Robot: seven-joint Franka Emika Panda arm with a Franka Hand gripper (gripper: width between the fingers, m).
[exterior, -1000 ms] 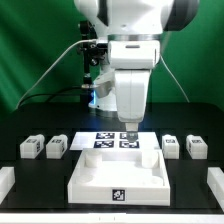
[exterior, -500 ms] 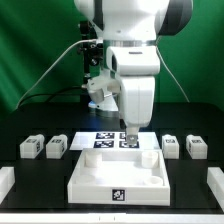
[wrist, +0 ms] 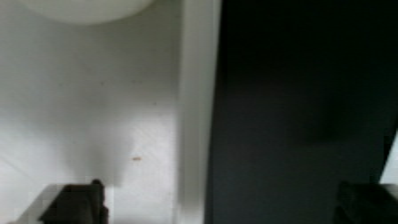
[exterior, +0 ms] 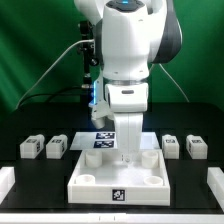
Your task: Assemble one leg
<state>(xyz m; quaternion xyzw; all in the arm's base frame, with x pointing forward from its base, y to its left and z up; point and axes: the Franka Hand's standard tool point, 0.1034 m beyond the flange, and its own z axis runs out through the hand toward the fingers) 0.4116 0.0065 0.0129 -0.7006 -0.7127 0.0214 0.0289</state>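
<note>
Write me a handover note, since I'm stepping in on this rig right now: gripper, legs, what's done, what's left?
Gripper: open and empty, low over the back part of the white panel. I cannot tell whether it touches the panel.
Legs: all four lie loose on the table. On the exterior view's left are the outer left leg and the inner left leg. On its right are the inner right leg and the outer right leg.
Done: no leg picked up, none fitted to the panel.
Left: probably grasp one leg and fit it to the panel.

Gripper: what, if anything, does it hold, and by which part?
Nothing. The gripper is open and empty over the white panel.
</note>
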